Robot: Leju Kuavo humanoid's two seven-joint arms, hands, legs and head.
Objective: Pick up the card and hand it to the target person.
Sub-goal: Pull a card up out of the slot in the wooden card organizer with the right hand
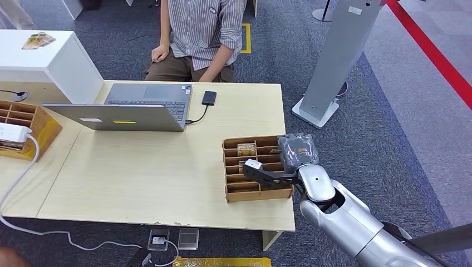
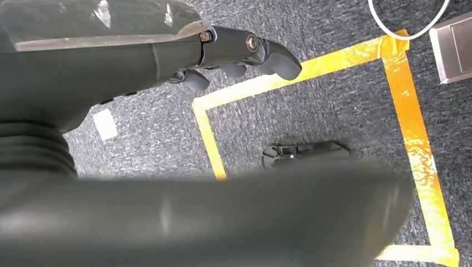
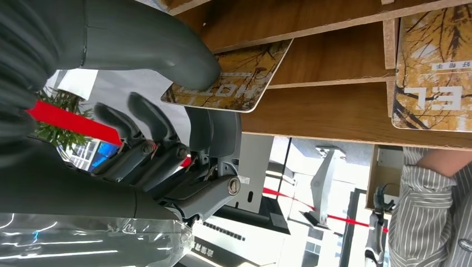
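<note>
Head view: right hand (image 1: 261, 172) reaches over the slotted wooden rack (image 1: 234, 192) at the desk's (image 1: 139, 172) near right corner; one card (image 1: 246, 149) shows in a far slot. A person (image 1: 200, 33) sits beyond the desk, behind one open laptop (image 1: 139, 108). A second rack (image 1: 33, 119) sits at the left edge.

Left wrist view: left hand (image 2: 234, 55) hangs over carpet with yellow tape (image 2: 412, 128), fingers curled in, holding nothing.

Right wrist view: two cards show. The thumb (image 3: 161, 44) presses on the nearer one (image 3: 234, 78), an index finger under it, pinching it at the slot's mouth; the other fingers (image 3: 139, 119) are loosely curled. The second card (image 3: 431, 61) lies in the next slot.
</note>
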